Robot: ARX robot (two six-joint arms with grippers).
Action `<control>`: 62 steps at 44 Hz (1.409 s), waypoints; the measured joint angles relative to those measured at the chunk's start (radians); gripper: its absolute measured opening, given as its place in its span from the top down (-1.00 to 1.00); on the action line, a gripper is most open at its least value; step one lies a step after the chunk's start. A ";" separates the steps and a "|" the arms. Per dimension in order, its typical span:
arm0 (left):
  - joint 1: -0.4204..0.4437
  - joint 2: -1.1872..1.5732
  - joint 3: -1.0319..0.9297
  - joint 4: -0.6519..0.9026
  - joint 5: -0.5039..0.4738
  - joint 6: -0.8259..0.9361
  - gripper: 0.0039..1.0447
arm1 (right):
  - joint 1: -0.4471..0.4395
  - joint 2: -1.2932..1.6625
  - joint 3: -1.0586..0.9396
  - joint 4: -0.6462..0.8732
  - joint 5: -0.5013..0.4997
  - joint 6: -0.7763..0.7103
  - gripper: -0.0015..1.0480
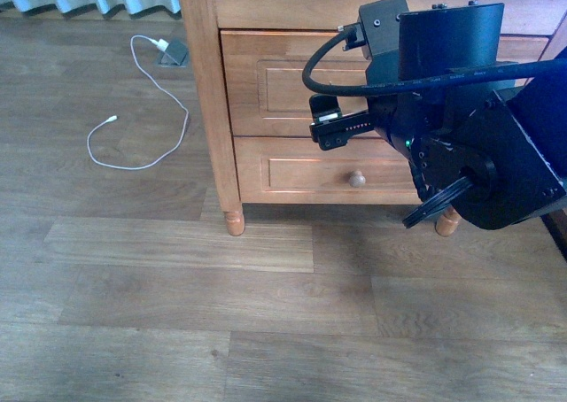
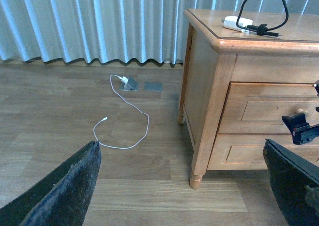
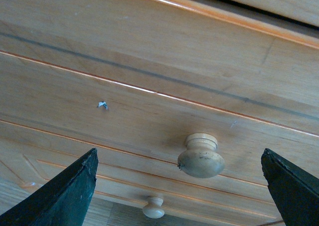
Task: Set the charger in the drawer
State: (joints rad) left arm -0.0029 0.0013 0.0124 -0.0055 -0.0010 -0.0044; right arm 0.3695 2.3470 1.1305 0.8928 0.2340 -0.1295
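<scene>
Charger (image 2: 234, 23) white, cable (image 2: 262, 30) black; drawer (image 3: 149, 101) honey wood, knob (image 3: 201, 159) pale; floor (image 1: 177, 313) grey-brown planks; curtain (image 2: 99, 22) pale blue.

No words, brands, numbers or signs can be read in any view. A row of fine pale marks on the black metal bar (image 1: 351, 129) and faint print on the thick black cable (image 1: 443, 77) are too small to make out

All three show the drawer (image 3: 149, 111); right wrist nearest.
</scene>
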 joint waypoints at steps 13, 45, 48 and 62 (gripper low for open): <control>0.000 0.000 0.000 0.000 0.000 0.000 -0.89 | 0.006 0.019 0.042 -0.002 0.027 0.004 -0.84; 0.000 0.000 0.000 0.000 0.000 0.000 -0.89 | -0.001 0.051 0.067 -0.008 0.061 0.018 -0.20; 0.000 0.000 0.000 0.000 0.000 0.000 -0.89 | -0.003 0.051 0.067 -0.009 0.058 0.014 0.07; 0.000 0.000 0.000 0.000 0.000 0.000 -0.89 | -0.007 0.051 0.067 -0.021 0.051 0.003 0.56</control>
State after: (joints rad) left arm -0.0029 0.0013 0.0124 -0.0055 -0.0013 -0.0044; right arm 0.3622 2.3985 1.1976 0.8722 0.2855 -0.1268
